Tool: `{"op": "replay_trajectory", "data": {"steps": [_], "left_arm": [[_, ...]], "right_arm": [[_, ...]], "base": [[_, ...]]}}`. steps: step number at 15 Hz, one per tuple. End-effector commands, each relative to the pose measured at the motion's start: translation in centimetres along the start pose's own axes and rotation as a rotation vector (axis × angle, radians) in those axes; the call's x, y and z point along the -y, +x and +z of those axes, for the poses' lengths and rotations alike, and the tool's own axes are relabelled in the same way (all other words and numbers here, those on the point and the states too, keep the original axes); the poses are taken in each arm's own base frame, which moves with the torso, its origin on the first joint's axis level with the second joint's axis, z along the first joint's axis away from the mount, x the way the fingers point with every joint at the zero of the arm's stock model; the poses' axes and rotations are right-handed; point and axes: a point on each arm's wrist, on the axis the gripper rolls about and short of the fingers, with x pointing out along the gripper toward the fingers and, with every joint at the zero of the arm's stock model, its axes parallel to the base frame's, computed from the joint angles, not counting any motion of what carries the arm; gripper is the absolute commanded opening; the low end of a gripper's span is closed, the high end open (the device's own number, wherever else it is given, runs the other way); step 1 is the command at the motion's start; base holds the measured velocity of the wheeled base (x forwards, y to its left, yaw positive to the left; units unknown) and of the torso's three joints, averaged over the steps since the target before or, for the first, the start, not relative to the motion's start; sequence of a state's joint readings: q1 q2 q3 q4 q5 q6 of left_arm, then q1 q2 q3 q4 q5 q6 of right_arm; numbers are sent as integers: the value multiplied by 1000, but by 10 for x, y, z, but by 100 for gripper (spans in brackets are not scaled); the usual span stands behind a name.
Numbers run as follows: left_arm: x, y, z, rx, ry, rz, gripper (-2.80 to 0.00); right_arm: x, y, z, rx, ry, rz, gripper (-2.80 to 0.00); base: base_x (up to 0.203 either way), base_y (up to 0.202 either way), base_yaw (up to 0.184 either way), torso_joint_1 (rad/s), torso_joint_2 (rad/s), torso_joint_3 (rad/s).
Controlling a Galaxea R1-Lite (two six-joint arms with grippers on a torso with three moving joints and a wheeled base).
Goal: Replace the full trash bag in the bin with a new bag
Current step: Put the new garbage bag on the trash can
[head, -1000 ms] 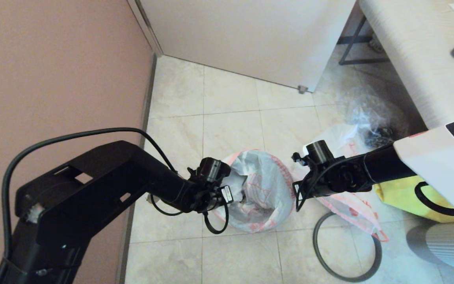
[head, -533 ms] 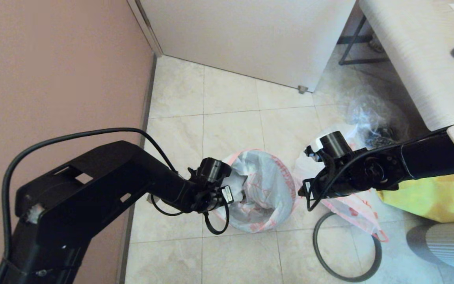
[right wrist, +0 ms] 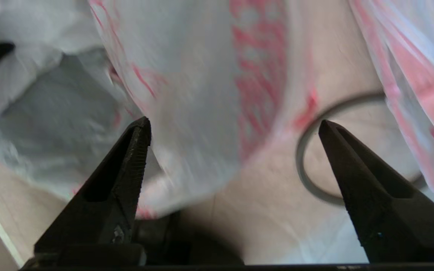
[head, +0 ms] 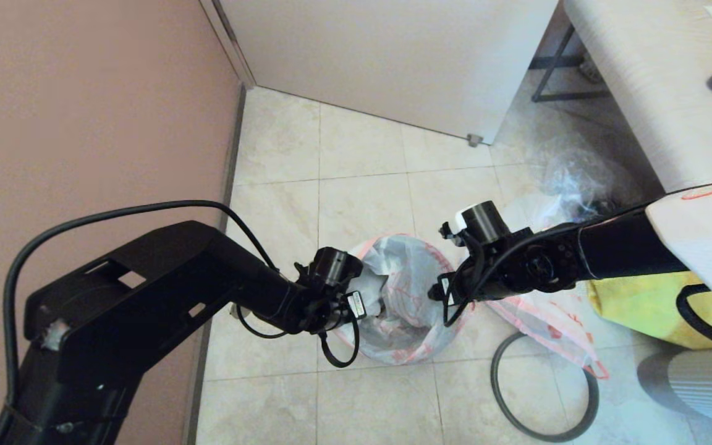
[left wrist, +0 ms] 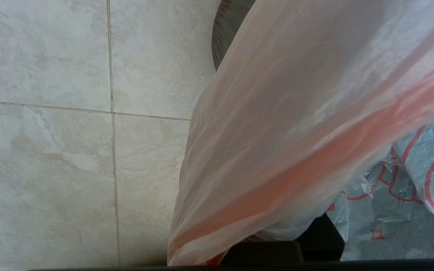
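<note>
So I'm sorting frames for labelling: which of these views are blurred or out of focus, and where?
Head view: sharp, evenly lit, the new bag in the bin crisp. Left wrist view: the bag's near sheet fills the frame out of focus, floor tiles sharp. Right wrist view: bag and grey hoop smeared by motion, the right end effector fingers sharp.

New bag (head: 415,290) translucent white, pink-red rim band, red print; hoop (head: 544,386) dark grey; floor (head: 356,179) beige marbled tile.
</note>
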State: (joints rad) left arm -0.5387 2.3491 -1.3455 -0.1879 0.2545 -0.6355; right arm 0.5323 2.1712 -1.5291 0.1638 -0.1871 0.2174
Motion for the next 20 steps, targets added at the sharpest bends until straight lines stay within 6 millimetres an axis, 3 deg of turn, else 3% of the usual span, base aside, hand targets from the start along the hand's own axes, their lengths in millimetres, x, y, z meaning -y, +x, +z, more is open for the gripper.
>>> {"op": "replay_trajectory", "data": {"steps": [1,3,4,6,15,16,20], "left_arm": [[-1,1,-1,-2,-3,4,-280],[-1,1,0,0,-5,4,-280],[-1,2,-1,0,-5,4,-280],[0,2,0,6,-7,-1,-280],[2,1,-1,25,-4,-11,-280],[3,0,-1,27,-2,-8,0],[10,-22,6,55,4,-32,0]], "right_arm": [[-4,24,-3,-24,-8,-9,0],[-5,38,-3,-25,-14,-13,0],[-6,45,-3,-29,-16,-17,-280],[-4,58,-4,-28,-13,-53,-280],[-6,45,-2,-52,-27,-57,-280],[-6,45,-2,-54,-34,-57,-280],[-6,46,-4,-61,-38,-60,-280]], "base": [[0,0,0,0,0,0],[0,0,0,0,0,0],[0,0,0,0,0,0],[0,0,0,0,0,0],[0,0,0,0,0,0],[0,0,0,0,0,0],[0,0,0,0,0,0]]}}
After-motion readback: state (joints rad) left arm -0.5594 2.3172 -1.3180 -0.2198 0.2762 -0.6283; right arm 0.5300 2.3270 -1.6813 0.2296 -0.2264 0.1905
